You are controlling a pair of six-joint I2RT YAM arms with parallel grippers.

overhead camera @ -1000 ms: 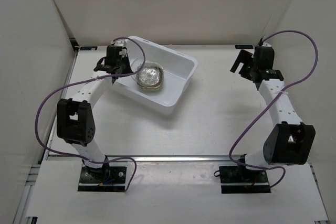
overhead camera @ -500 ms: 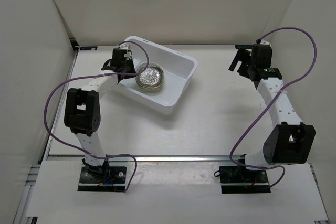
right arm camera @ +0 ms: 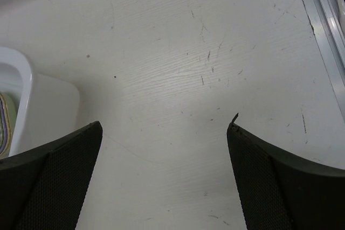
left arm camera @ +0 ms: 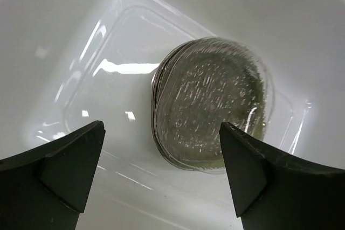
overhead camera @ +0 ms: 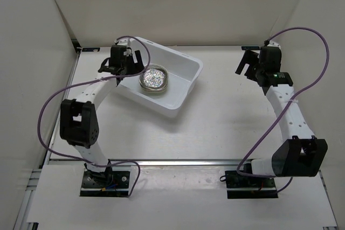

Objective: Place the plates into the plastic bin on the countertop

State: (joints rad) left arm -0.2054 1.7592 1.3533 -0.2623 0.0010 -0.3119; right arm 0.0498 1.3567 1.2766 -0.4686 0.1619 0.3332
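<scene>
White countertop (overhead camera: pixel 226 111), white walls (overhead camera: pixel 178 4); clear round stacked plates (left arm camera: pixel 210 111) sharp only in left-wrist view; left gripper (left arm camera: pixel 161 130), right gripper (right arm camera: pixel 165 130) splayed, empty

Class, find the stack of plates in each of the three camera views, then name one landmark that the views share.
Top external: the stack of plates is upper left of centre, inside the plastic bin.
Left wrist: just right of centre, seen from above.
Right wrist: only a coloured sliver at the far left edge.
Shared landmark: the plastic bin around the stack.

2 white arms (overhead camera: pixel 98 91), purple cables (overhead camera: pixel 39 125).
</scene>
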